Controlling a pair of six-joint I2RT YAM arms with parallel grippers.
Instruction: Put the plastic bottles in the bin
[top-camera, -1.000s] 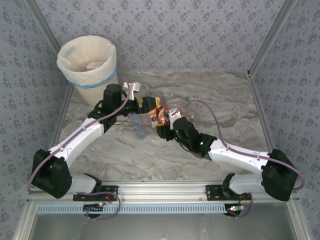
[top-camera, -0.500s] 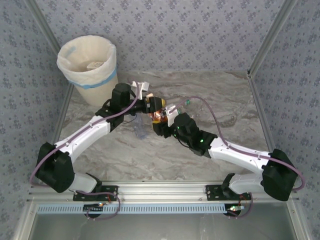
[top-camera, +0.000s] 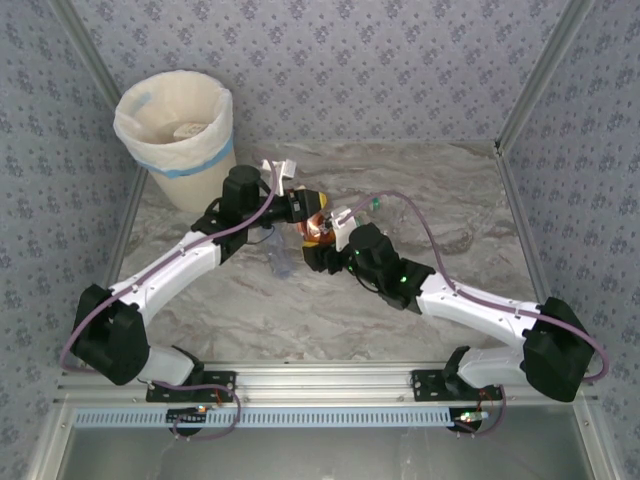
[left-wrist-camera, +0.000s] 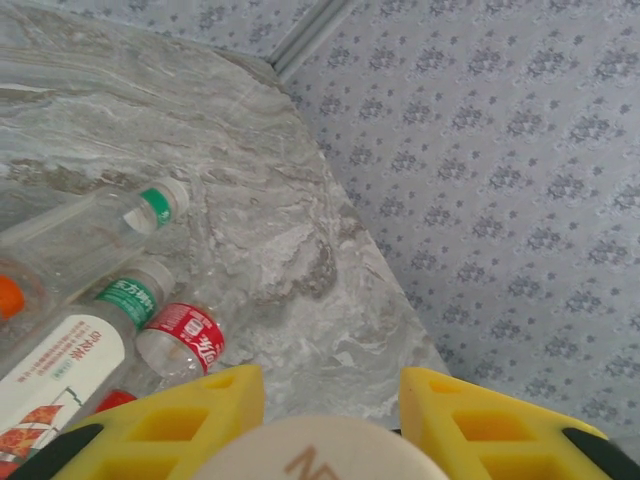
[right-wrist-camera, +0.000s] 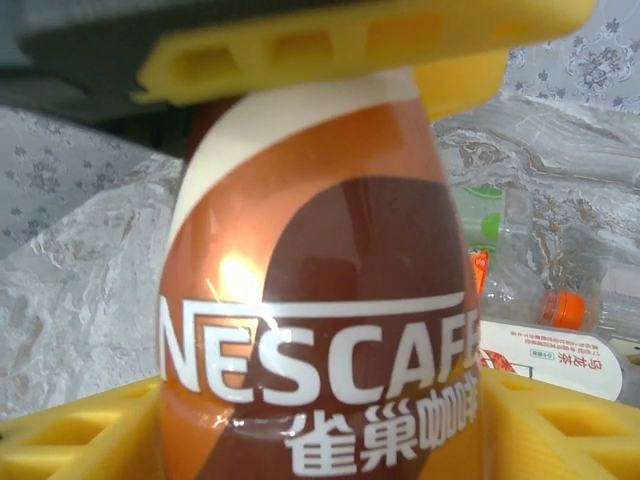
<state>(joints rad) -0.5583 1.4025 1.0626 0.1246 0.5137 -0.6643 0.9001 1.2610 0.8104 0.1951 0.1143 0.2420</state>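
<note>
Brown Nescafé bottle (right-wrist-camera: 320, 250) is mid-frame in the top view, my left hand (left-wrist-camera: 331, 400) clamped on its cream top. My right hand (right-wrist-camera: 320, 440) has a finger either side of the body; can't tell if they press it or stand just off. The bin (top-camera: 185, 165) is upper left there; other bottles (left-wrist-camera: 90, 235) lie on the surface (left-wrist-camera: 250, 200), lower left of the left wrist view.
</note>
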